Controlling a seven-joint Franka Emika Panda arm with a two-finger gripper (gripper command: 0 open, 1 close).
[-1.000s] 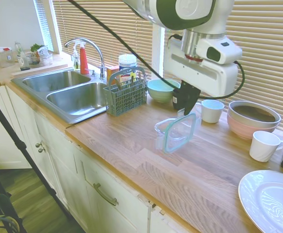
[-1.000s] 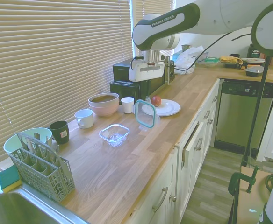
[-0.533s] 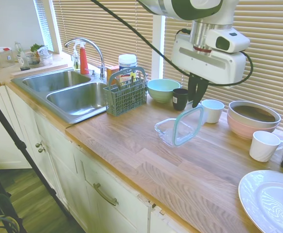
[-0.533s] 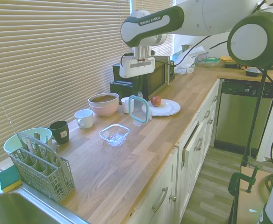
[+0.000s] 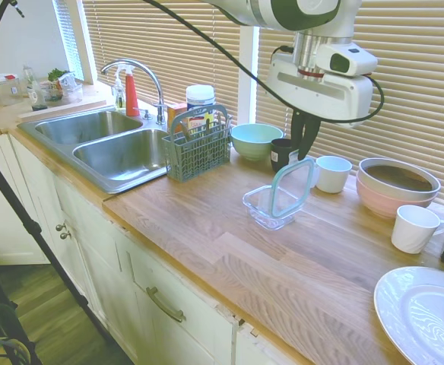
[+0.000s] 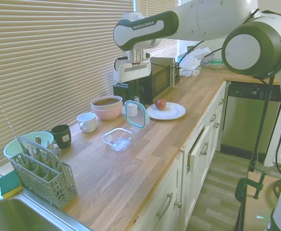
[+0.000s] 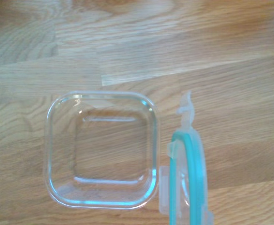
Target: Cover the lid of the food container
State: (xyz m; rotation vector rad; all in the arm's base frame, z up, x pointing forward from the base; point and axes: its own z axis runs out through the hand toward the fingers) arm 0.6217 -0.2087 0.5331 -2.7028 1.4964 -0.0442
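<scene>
Sitting open and empty on the wooden desk (image 5: 229,251), the clear rounded-square container (image 5: 271,207) shows its bare floor in the wrist view (image 7: 102,150). Just above it hangs the lid (image 5: 292,188), edge-on and near upright, teal rim with clear snap tabs, grasped at its top by the clenched end effector (image 5: 304,152). From the second exterior view the lid (image 6: 135,114) lies at about 1 o'clock of the container (image 6: 117,138). Beyond stand a dark mug (image 5: 283,154), white cup (image 5: 333,173) and pink bowl (image 5: 398,185).
</scene>
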